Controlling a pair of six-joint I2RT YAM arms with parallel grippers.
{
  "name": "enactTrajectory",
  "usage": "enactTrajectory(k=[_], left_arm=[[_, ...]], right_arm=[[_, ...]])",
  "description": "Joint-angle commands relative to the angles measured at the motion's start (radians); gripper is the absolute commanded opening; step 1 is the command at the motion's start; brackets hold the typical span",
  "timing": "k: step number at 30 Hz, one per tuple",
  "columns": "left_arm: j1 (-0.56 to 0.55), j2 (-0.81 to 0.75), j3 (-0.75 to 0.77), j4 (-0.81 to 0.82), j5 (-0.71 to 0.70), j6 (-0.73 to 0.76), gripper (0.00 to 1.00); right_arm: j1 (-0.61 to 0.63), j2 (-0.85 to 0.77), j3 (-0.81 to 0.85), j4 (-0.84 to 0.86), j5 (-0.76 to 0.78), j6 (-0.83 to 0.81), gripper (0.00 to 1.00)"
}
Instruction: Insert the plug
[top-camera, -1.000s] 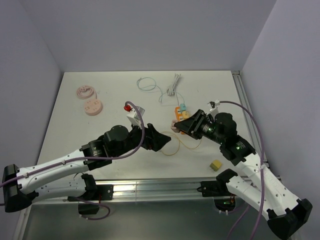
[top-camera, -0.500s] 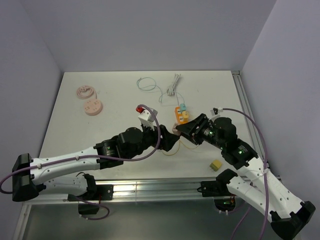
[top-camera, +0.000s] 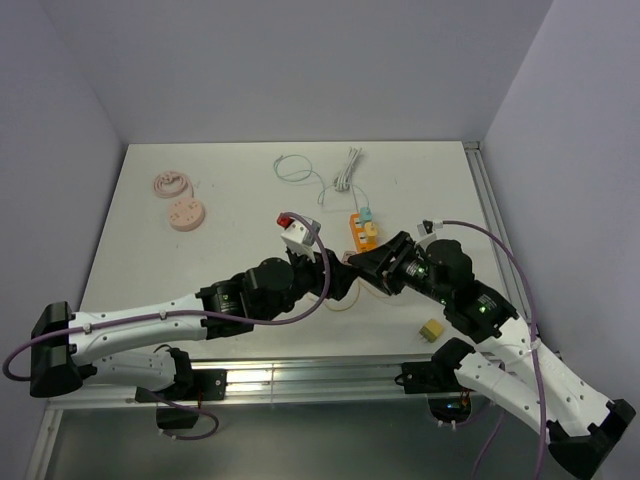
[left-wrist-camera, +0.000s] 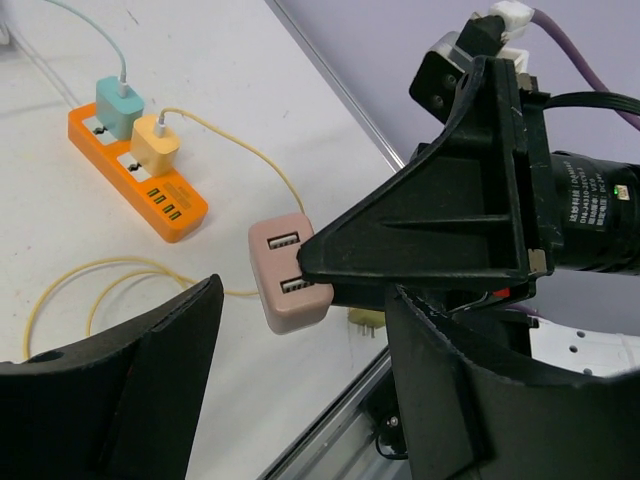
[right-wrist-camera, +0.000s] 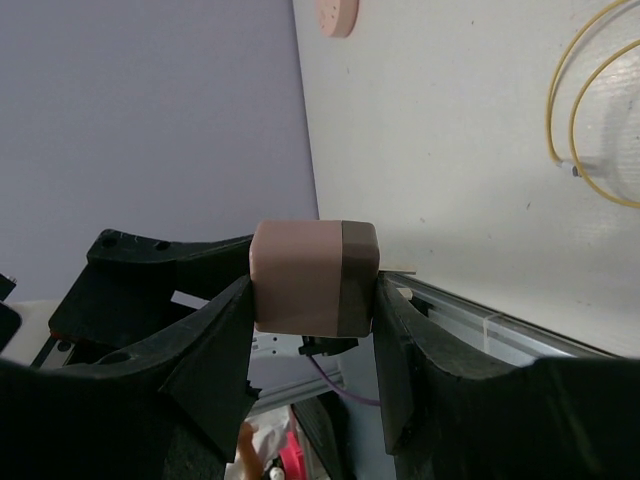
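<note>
My right gripper (right-wrist-camera: 313, 290) is shut on a pink charger block (right-wrist-camera: 313, 277) and holds it above the table; the block's two USB ports show in the left wrist view (left-wrist-camera: 288, 272). My left gripper (left-wrist-camera: 300, 400) is open and empty, its fingers (left-wrist-camera: 130, 400) straddling the space just below the block. In the top view both grippers meet near the table's middle, the left (top-camera: 345, 280) beside the right (top-camera: 372, 265). An orange power strip (left-wrist-camera: 140, 170) lies beyond with a teal plug (left-wrist-camera: 118, 105) and a yellow plug (left-wrist-camera: 155, 148) in it.
A yellow cable (top-camera: 350, 296) loops on the table by the grippers. A small yellow plug (top-camera: 432, 329) lies near the front right edge. Pink discs (top-camera: 184, 213) sit at the far left, and white and teal cables (top-camera: 345, 170) at the back.
My left arm has swung right and forward, bringing its open gripper up to the right gripper. The right gripper has shifted slightly towards the near edge with the pink block.
</note>
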Motion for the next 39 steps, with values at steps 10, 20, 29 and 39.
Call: enactTrajectory(k=[10,20,29,39], left_arm=[[-0.007,0.030,0.036,0.046,-0.038,0.015,0.57],[-0.007,0.022,0.020,0.048,-0.061,0.018,0.57],[-0.007,0.037,0.023,0.023,-0.126,0.005,0.43],[-0.007,0.002,-0.015,0.042,-0.147,0.008,0.02]], right_arm=[[0.049,-0.028,0.040,0.014,0.054,0.032,0.00],[0.078,-0.025,0.029,0.041,0.055,0.053,0.00],[0.122,-0.017,0.034,0.055,0.069,0.068,0.00],[0.141,-0.003,0.028,0.080,0.064,0.039,0.04]])
